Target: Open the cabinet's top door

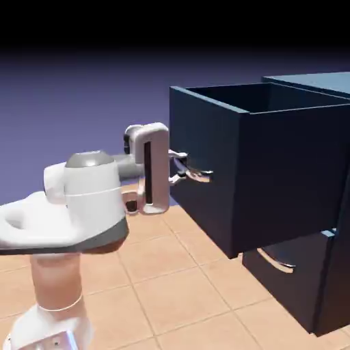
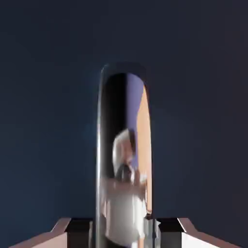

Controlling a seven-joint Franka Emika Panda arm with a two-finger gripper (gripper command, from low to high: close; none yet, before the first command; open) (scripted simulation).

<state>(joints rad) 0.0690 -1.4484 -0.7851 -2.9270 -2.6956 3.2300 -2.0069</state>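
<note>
Exterior view: hand (image 1: 179,169) around curved handle (image 1: 194,169).

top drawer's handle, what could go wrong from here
The tool stands open with its fingers either side of the top drawer's handle, so a further pull would probably slide off instead of moving the drawer. With the fingers so near the bar, a sideways or tilted retreat might snag it. The top drawer juts well out of the cabinet, so a forward bump from the arm could push it partly shut.
</note>
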